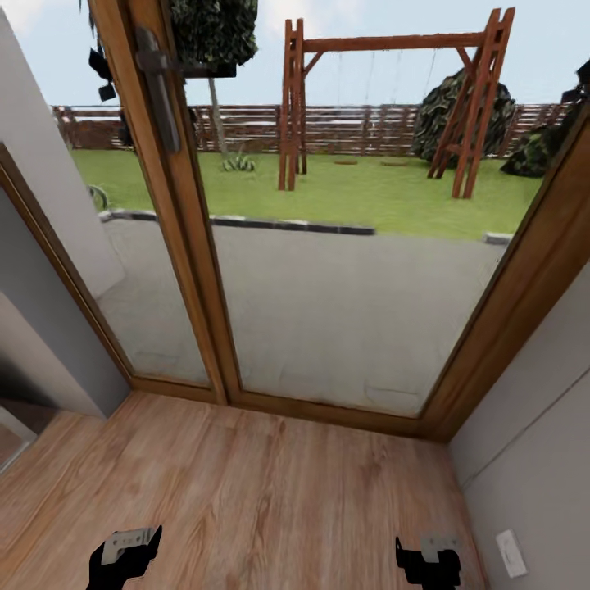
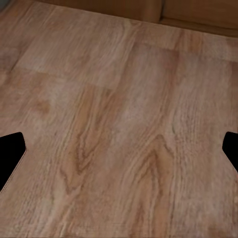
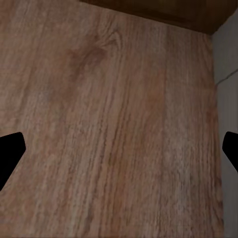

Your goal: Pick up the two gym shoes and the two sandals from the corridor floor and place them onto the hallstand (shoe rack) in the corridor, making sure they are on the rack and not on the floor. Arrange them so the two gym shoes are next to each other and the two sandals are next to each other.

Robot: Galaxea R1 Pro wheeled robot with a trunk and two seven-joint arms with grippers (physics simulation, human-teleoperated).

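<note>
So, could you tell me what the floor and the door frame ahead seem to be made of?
The corridor floor looks like matte wood-plank laminate: light brown, with printed-looking grain and plank seams. The door frame looks like mid-brown varnished wood, with faint grain and a slight sheen; veneer is possible.

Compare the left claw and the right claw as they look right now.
In the head view the left claw sits at the lower left over bare wood floor, well away from any wall; the right claw sits at the lower right, close to the grey wall. The left wrist view looks onto floor and the wooden door frame; the right wrist view also takes in the wall. Both are black, open and empty, pointing down at the floor.
</note>
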